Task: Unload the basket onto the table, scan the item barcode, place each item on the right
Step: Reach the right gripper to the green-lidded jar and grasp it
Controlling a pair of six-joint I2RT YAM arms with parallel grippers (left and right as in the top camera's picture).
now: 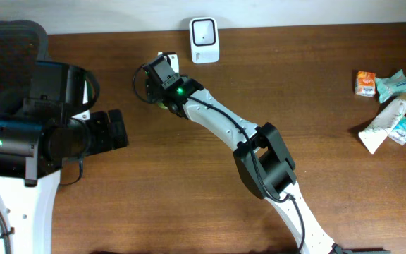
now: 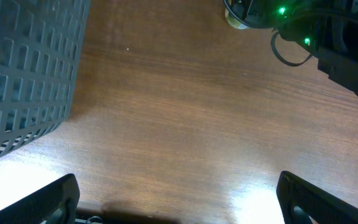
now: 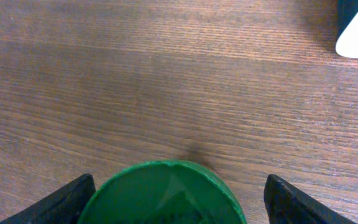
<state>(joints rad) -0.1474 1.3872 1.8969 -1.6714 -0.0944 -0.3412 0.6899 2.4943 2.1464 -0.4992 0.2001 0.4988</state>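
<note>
The item sits near the back of the worktop, just beside the white scanner. Only its round green top shows clearly, in the right wrist view. The right end effector straddles that top with its jaws wide. A sliver of wood shows between the top and one jaw, so I cannot tell whether it is grasped or only bracketed. The left end effector is released and empty. It hangs over bare wood next to the basket, well clear of the action.

The step in hand looks like presenting the item to the scanner. No view shows a barcode. It is probably on the side wall, which is hidden under the wrist.

- First make the hold sure, because a round body can twist or slip between flat jaws. Centre the jaws on it and squeeze evenly below the rim.
- Lift only enough to clear the wood.
- Swing toward the scanner's window, which faces up in the overhead view.
- Tilt the item so its side wall, not the green top, faces the window.
- Turn it slowly about its axis, pausing so a code can be read.
- Stay close to the window but do not touch it, since a nudge could shift the scanner.
</note>
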